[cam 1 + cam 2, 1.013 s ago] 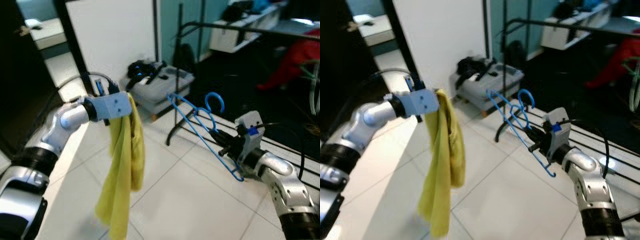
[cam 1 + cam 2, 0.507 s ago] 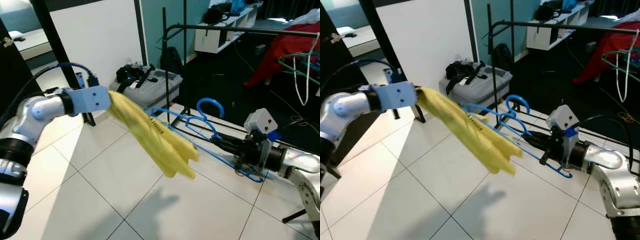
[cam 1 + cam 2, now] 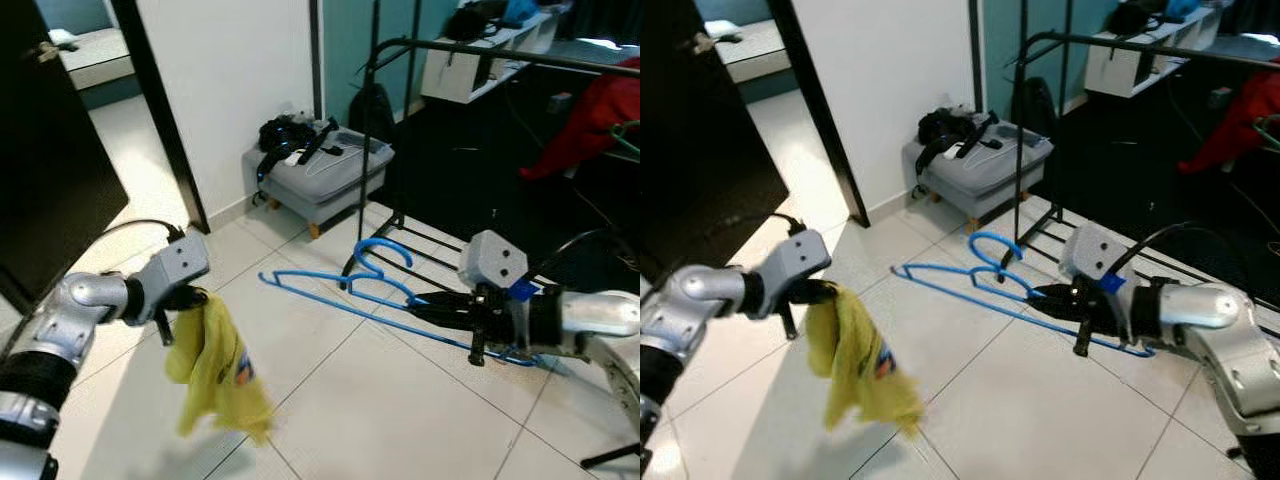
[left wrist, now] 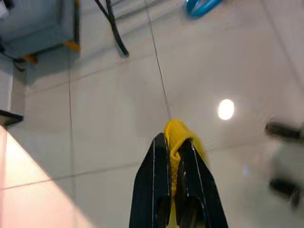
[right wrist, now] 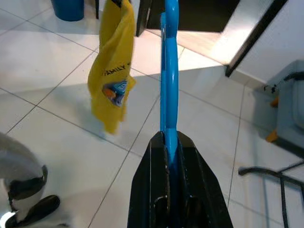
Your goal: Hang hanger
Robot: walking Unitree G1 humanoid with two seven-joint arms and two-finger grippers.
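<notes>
Two claws, both clenched: my right claw (image 3: 447, 300) grips the blue hanger (image 3: 375, 298), low before the black clothes rail (image 3: 480, 55); my left claw (image 3: 190, 297) pinches a yellow cloth (image 3: 215, 365). Risk: the thin hanger twisting loose while raised.

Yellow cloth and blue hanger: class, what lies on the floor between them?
Nothing: bare white tiled floor separates the yellow cloth from the blue hanger, seen in both eye views.

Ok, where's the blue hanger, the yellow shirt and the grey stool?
blue hanger (image 3: 384, 250): left eye view, on its hook.
yellow shirt (image 3: 215, 375): left eye view, middle of the cloth.
grey stool (image 3: 992, 172): right eye view, its top.
</notes>
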